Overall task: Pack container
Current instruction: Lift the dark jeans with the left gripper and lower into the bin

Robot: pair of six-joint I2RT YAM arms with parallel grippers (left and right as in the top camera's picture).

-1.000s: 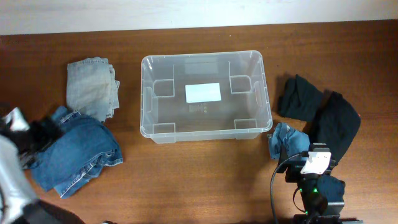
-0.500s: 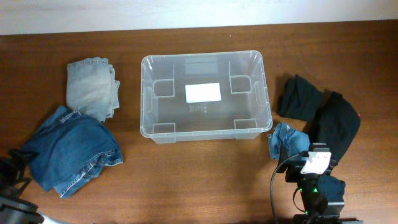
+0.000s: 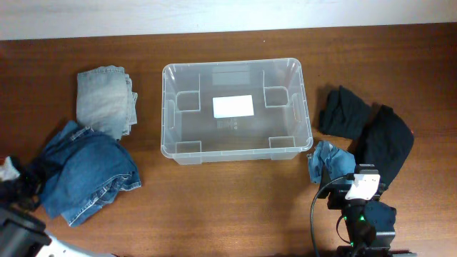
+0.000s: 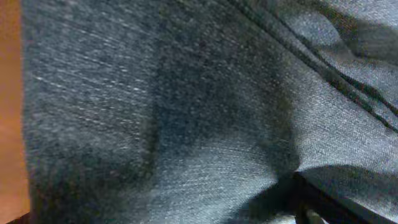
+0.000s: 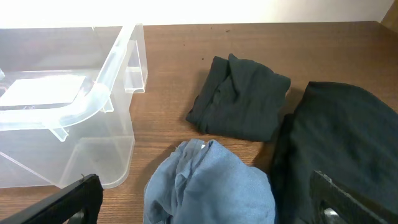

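Observation:
The container (image 3: pixel 232 64) is a clear plastic bin with a white label on its base, standing empty at mid table; its corner shows in the right wrist view (image 5: pixel 93 99). Crumpled blue jeans (image 3: pixel 86 175) lie at the lower left and fill the left wrist view (image 4: pixel 186 112). My left gripper (image 3: pixel 21 187) is at the jeans' left edge, its jaws hidden by denim. My right gripper (image 5: pixel 208 208) is open and empty, its fingers either side of a light blue cloth (image 5: pixel 205 180), which lies by the bin's near right corner (image 3: pixel 327 158).
A folded pale denim garment (image 3: pixel 106 100) lies left of the bin. Two black garments (image 3: pixel 344 113) (image 3: pixel 389 143) lie to the right, also seen in the right wrist view (image 5: pixel 239 99) (image 5: pixel 348 137). Bare wood table (image 3: pixel 228 207) lies in front of the bin.
My left arm swung from over the jeans' left side down off the corner, then came back to the jeans' left edge. The right arm has not moved.

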